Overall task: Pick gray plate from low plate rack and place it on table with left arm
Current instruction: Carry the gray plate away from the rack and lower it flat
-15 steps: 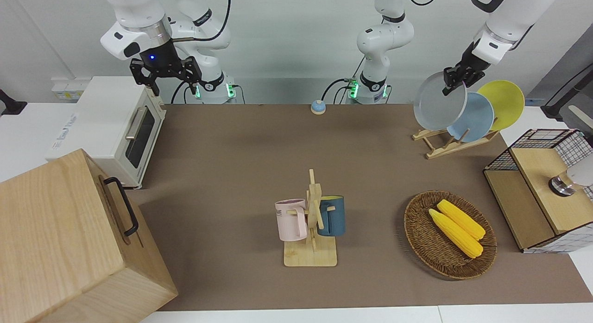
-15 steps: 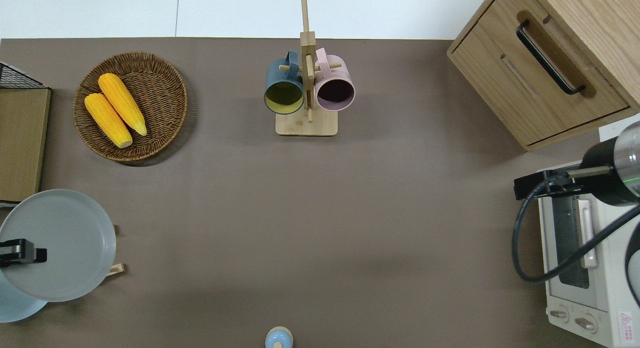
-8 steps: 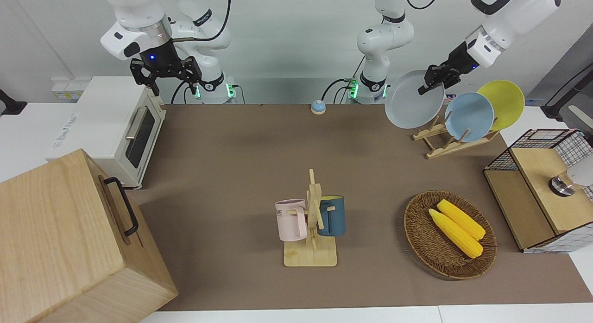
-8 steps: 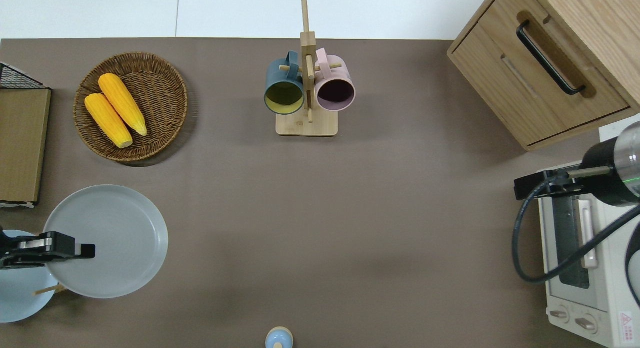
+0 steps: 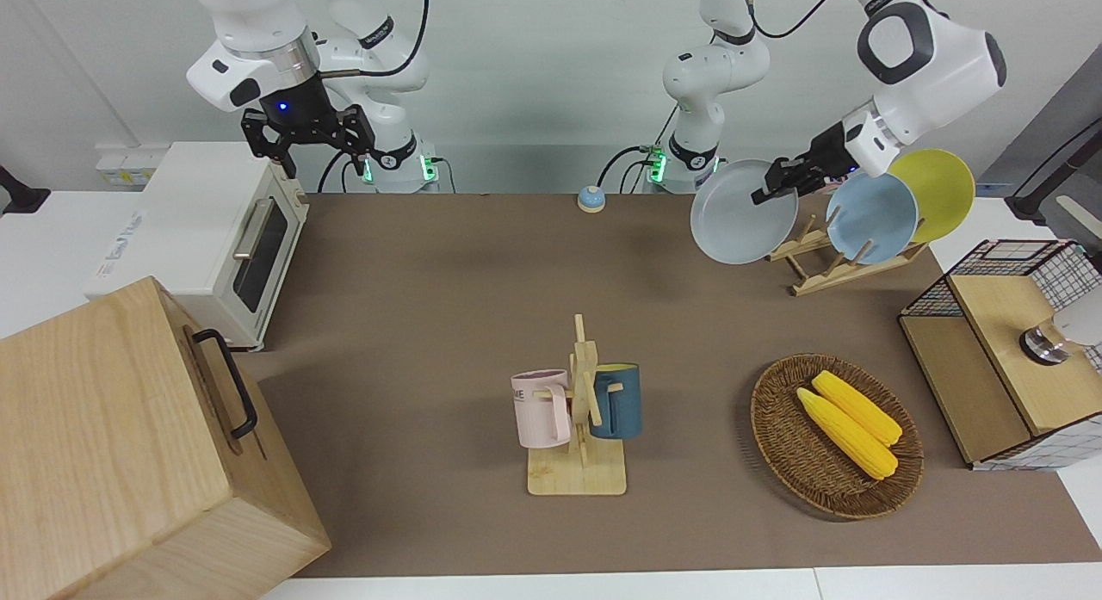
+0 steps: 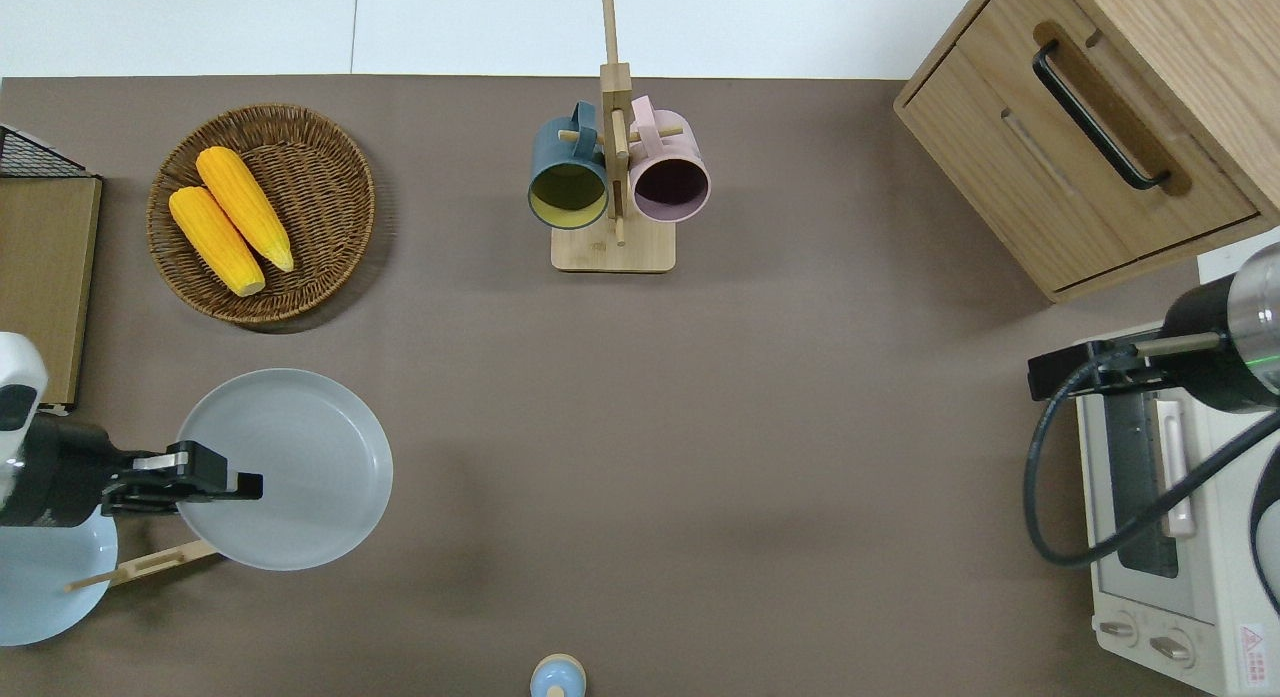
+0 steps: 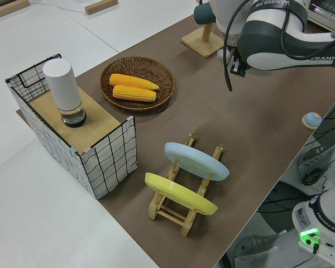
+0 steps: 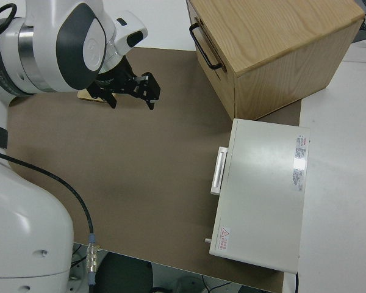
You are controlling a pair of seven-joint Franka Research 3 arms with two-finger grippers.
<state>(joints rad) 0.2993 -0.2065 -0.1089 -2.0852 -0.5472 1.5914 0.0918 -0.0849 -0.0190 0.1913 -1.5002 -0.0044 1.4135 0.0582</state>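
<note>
Low plate rack nearest the robots, gray plate now out of it. My left gripper pinches the gray plate by its rim, over bare table. I should level it, then lower slowly. Right arm parked.

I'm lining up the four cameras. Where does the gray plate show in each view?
Front: gray plate, tilted, held by the left gripper beside the low plate rack.
Overhead: over bare table, nearer the robots than the wicker basket.
Left side: not visible.
Right side: not in it.
Shared landmark: the mug tree.
</note>
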